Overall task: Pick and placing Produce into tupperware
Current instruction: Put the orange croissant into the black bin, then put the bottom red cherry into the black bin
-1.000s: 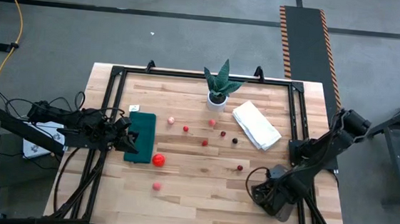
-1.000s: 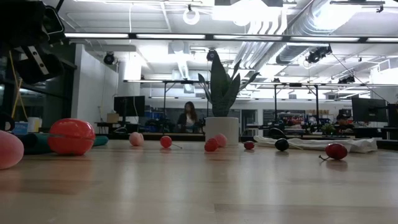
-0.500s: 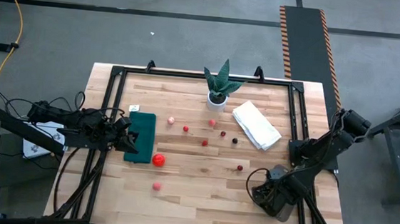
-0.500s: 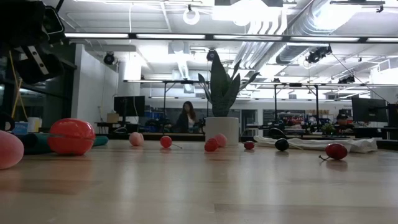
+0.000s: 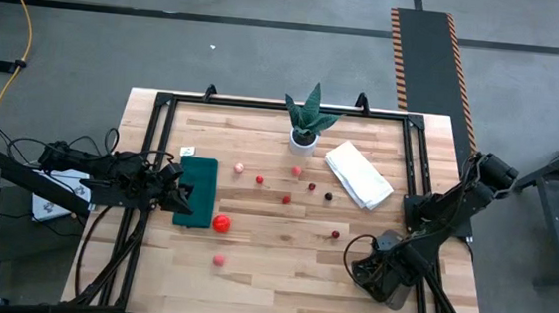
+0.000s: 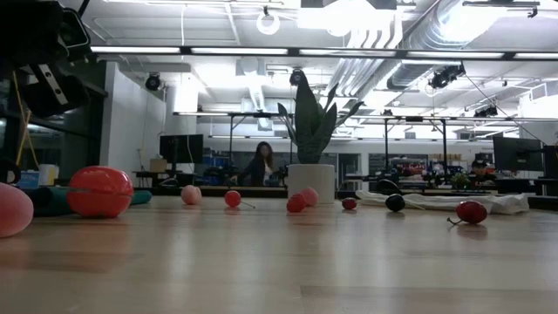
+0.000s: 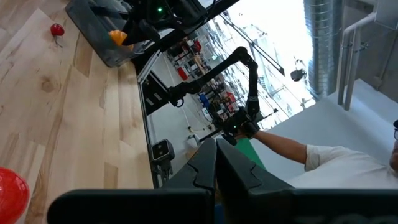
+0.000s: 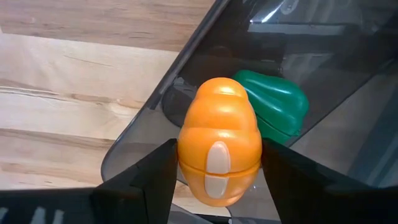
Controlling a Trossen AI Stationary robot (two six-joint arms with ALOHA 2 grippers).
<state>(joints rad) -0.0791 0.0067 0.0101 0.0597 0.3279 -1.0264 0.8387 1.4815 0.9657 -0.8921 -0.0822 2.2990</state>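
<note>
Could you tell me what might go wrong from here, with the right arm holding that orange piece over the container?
1. The right gripper holds the orange fruit above the tupperware, near its rim; released here, it could hit the edge and roll onto the table.
2. A green piece already lies inside, so the orange one may bounce off it.

My right end effector (image 8: 214, 163) clasping an orange ribbed toy vegetable (image 8: 219, 148) between its two dark fingers (image 8: 144, 177), held over the clear greyish tupperware (image 8: 348, 112), a green toy vegetable (image 8: 277, 106) lying inside, light wooden tabletop (image 8: 68, 81) beside the container.
</note>
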